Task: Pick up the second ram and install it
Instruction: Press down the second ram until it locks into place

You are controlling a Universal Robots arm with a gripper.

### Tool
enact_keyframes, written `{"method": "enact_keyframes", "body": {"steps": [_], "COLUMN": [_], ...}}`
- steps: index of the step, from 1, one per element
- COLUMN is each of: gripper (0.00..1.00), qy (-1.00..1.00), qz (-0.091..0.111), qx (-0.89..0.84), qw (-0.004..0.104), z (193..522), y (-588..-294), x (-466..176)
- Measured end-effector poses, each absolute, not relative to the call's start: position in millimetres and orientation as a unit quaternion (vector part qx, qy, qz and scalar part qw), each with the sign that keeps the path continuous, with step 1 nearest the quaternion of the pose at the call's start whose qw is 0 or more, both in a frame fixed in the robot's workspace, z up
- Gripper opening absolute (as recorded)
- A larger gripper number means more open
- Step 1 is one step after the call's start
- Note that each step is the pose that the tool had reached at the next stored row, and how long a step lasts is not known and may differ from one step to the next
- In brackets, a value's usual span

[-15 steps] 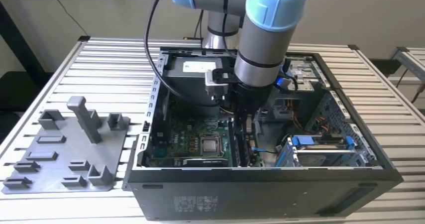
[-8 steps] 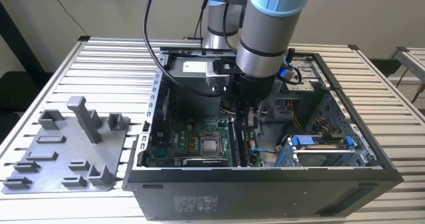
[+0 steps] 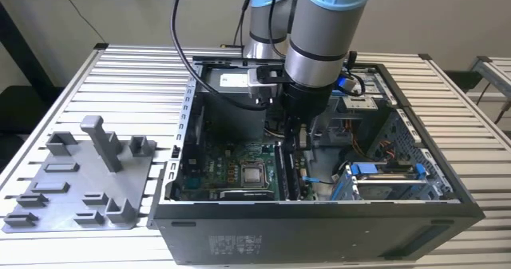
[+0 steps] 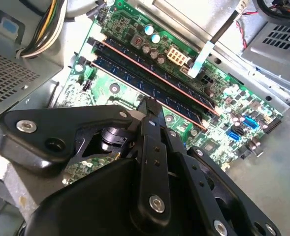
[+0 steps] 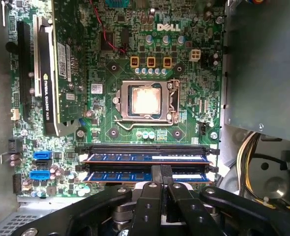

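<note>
The gripper [image 5: 161, 172] is down inside the open computer case [image 3: 319, 218], its black fingers [image 4: 152, 115] drawn tight together with their tips right on the top edge of the second ram [image 5: 135, 176]. That stick sits lengthwise in the memory slot nearest the gripper, blue with an orange line along it, and whether the fingers pinch it or just press on it I cannot tell. Parallel to it, the first ram [image 5: 145, 158] is seated two slots over, and two dark empty slots [image 5: 145, 147] run alongside.

Beyond the slots, in the first wrist view, the silver CPU chip [image 5: 145, 100] lies square in its socket in the middle of the green motherboard [image 5: 204, 113], and a graphics card [image 5: 48, 73] stands on edge well off to one side.

In the exterior view the arm [image 3: 319, 36] drops straight down into the case, which lies on its side on a slatted metal table [image 3: 136, 72]. On the exterior view's left, a grey plastic tray [image 3: 76, 185] with upright blocks rests on the table beside the case.
</note>
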State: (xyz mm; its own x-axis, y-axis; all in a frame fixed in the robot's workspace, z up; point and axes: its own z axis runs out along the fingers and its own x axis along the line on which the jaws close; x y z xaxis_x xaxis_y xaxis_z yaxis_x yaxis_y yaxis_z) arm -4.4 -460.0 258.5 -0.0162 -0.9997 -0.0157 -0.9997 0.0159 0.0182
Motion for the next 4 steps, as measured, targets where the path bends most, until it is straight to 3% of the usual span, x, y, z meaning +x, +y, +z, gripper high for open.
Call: {"method": "enact_keyframes", "body": {"steps": [4], "gripper": [0.11], "qy": [-0.713], "qz": [-0.012], "qx": [0.701], "qw": [0.001], "z": [258.6], "y": [-460.0], "x": [-4.4]}}
